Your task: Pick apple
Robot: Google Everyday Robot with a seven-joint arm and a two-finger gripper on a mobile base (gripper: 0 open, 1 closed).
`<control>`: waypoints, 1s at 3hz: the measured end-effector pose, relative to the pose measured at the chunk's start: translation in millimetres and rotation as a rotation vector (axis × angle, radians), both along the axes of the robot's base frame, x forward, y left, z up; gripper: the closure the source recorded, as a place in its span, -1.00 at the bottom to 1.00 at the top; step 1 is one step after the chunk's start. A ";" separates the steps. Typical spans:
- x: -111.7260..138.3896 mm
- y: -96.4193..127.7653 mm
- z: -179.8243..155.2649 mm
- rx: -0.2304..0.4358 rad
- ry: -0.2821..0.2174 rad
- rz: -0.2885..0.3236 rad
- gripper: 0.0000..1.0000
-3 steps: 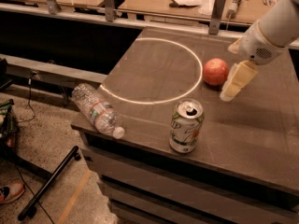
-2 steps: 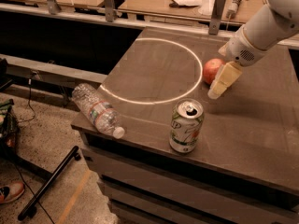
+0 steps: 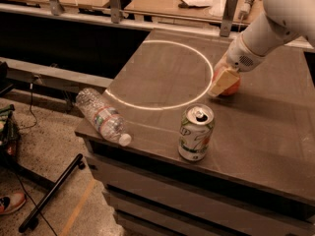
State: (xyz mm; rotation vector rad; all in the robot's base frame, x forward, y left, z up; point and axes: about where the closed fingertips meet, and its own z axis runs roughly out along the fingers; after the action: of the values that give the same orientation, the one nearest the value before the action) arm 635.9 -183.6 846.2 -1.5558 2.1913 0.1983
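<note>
The apple [image 3: 234, 88] is a small reddish-orange fruit on the dark table [image 3: 268, 132], just right of a white circle [image 3: 129, 101] marked on the tabletop. My gripper [image 3: 224, 80] comes down from the upper right on a white arm and sits right at the apple, its cream-coloured tip covering most of the apple's left side. Only the apple's right and lower part shows, and a bit at its upper left. The apple rests on the table surface.
A green-and-white soda can [image 3: 196, 132] stands upright, opened, near the table's front edge, below and left of the apple. A clear plastic bottle [image 3: 101, 115] lies on its side at the front left corner, overhanging the edge. Wooden benches with clutter stand behind.
My gripper has moved left and down from beside the apple's right side to right over it, now covering most of the apple. Can and bottle have not moved.
</note>
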 end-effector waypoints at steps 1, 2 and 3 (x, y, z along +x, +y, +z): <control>1.1 2.0 0.4 0.003 0.000 0.006 0.32; 0.8 2.1 2.7 0.012 -0.001 0.010 0.93; -5.8 2.2 33.2 0.150 -0.028 0.073 1.00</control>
State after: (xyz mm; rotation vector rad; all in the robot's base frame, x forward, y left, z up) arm 630.0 -181.4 879.3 -1.5463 2.0501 0.3526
